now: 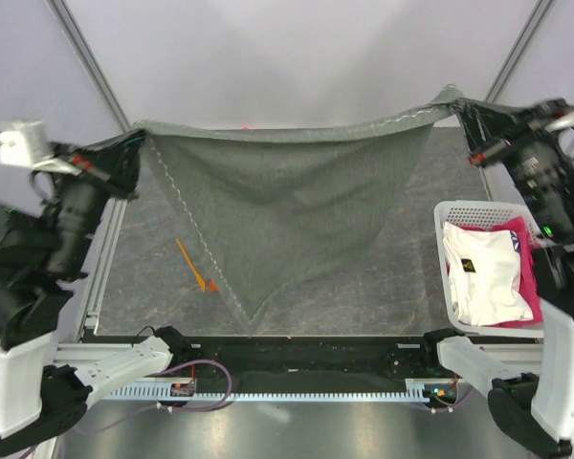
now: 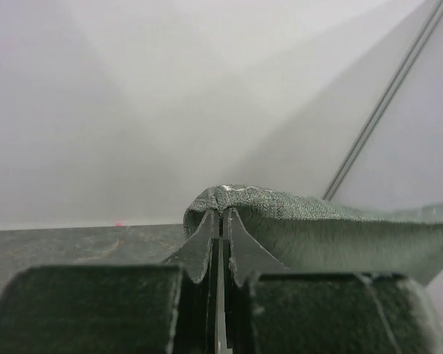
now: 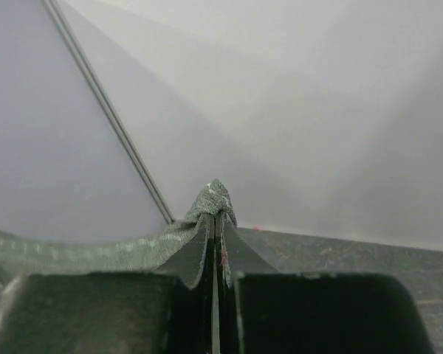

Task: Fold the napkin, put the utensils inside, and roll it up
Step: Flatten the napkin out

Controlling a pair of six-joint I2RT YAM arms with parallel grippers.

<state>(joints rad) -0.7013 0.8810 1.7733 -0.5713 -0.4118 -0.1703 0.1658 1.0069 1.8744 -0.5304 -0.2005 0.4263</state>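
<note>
grey napkin [image 1: 287,201], long edge left-right, tip nearward, corners pinched in left end effector [image 2: 220,215], right end effector [image 3: 215,216]

Dark, marbled tabletop [image 1: 364,287] with two sets of things resting on it.
Two slim orange utensils [image 1: 193,266] lie close together on its left half; a white basket [image 1: 478,205] sits at the right edge, well apart from them.

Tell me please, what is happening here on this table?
Both arms are handling the napkin. The left gripper and the right gripper are each shut on one corner, so the cloth is spread between them in a triangle. The utensils lie on the table beside it, not yet inside.
</note>
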